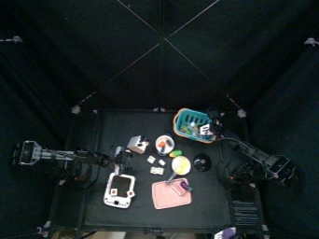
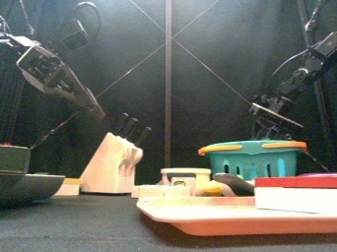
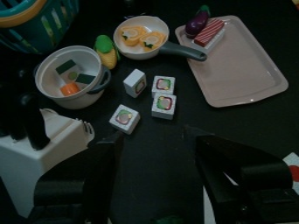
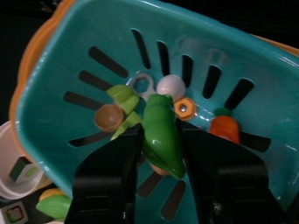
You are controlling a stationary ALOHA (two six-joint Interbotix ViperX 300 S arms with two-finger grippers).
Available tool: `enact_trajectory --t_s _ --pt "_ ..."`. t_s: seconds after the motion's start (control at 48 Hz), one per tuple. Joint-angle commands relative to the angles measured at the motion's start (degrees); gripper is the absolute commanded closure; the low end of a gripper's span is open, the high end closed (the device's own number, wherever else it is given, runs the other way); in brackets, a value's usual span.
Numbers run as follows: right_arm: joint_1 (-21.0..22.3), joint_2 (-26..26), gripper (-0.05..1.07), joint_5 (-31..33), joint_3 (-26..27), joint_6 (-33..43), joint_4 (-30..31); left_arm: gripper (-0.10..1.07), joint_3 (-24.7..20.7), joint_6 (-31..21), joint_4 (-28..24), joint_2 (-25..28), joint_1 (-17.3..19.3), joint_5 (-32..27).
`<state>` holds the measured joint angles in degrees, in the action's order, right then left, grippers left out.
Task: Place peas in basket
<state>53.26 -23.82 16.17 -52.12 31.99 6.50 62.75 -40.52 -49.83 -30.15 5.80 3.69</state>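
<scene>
The teal basket [image 1: 192, 119] stands at the back right of the table and also shows in the front view [image 2: 253, 158]. In the right wrist view a green pea pod [image 4: 162, 131] is held up over the basket's inside, above several small toy foods. My right gripper [image 4: 167, 147] hangs over the basket [image 2: 273, 110], closed on the pod, with one jaw on each side. My left gripper [image 3: 158, 166] hovers open and empty over the table's left half [image 2: 79, 94].
A pink board [image 3: 239, 66] carries sliced food, and beside it is a small pan [image 3: 146, 35]. A white bowl [image 3: 73, 70], four sushi cubes [image 3: 163, 105] and a white knife block [image 2: 112, 162] stand mid-table. A white device [image 1: 119, 188] lies at the front left.
</scene>
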Motion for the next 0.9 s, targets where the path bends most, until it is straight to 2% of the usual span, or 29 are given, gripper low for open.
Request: enact_trajectory --t_s 0.0,0.292,0.667,0.875 --pt "0.97 0.79 0.34 -0.26 1.14 -0.09 0.09 0.06 -0.53 0.0 0.62 -0.09 0.18 0.53" --pt "0.88 5.63 0.33 -0.18 2.11 -0.09 0.18 0.06 0.35 0.0 1.41 -0.09 0.09 0.97" --pt "1.14 6.15 0.32 -0.26 2.46 0.0 -0.26 0.06 0.53 0.0 3.34 -0.09 -0.35 0.88" --pt "1.14 6.5 0.19 -0.26 2.37 0.0 -0.79 0.06 0.53 0.0 3.43 -0.09 -0.35 1.23"
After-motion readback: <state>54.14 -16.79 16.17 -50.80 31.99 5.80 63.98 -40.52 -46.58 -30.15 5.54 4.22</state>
